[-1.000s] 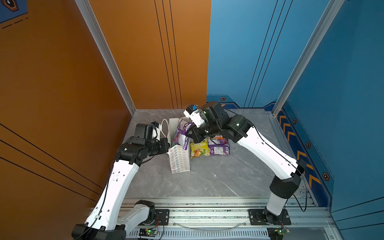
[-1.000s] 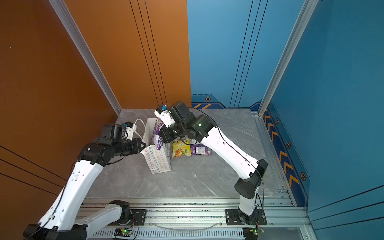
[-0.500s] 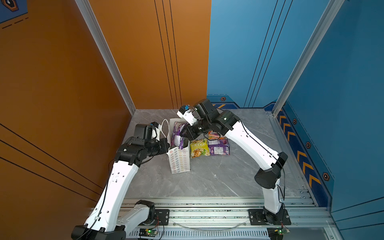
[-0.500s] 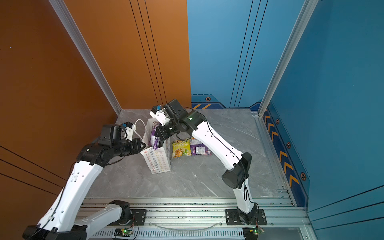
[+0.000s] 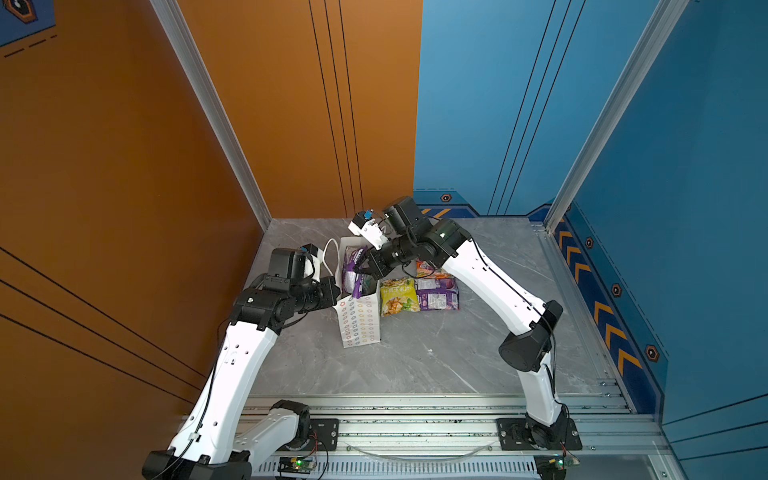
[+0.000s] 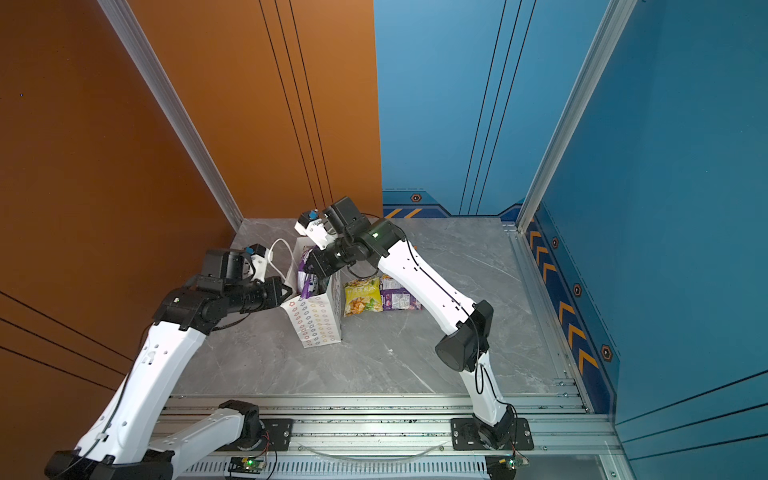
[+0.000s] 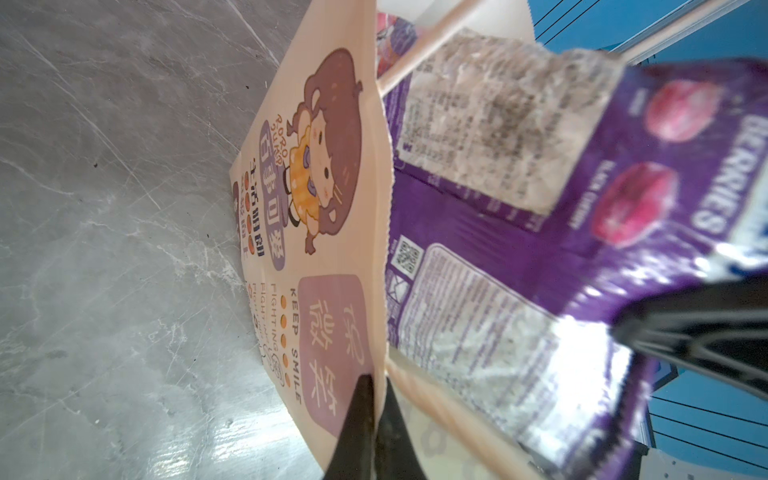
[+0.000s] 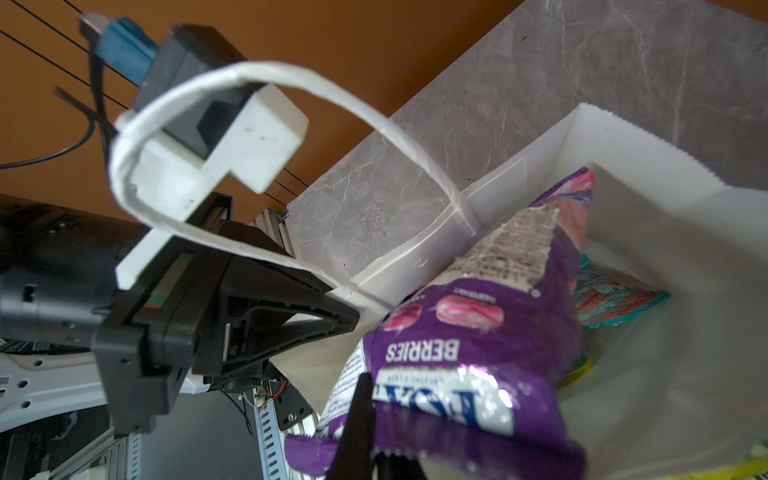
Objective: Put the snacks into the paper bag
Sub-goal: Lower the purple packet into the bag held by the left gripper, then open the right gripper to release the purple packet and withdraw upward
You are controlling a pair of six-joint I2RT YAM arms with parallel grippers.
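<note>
The white paper bag (image 5: 360, 322) (image 6: 318, 322) stands upright in both top views, its cartoon-girl front (image 7: 320, 166) facing the left arm. My left gripper (image 5: 338, 293) (image 7: 376, 384) is shut on the bag's top rim, one finger on each side of the paper. My right gripper (image 5: 366, 270) (image 8: 372, 390) is shut on the top edge of a purple BERRIES snack packet (image 8: 469, 357) (image 7: 540, 187), which hangs partly inside the bag's mouth. A teal packet (image 8: 615, 299) lies deeper in the bag. Three snacks lie on the table right of the bag: yellow-green (image 5: 399, 296), purple (image 5: 438, 293), orange (image 5: 428, 268).
A white cord handle (image 8: 291, 83) loops up from the bag's rim over the left wrist camera. The orange wall (image 5: 124, 208) stands close behind the left arm. Grey marble tabletop (image 5: 415, 357) spreads in front of the bag, ending at a metal rail (image 5: 415, 415).
The right gripper has carried the purple packet leftward and lower into the bag's mouth, with its elbow dropping. The left gripper has kept its hold on the rim.
</note>
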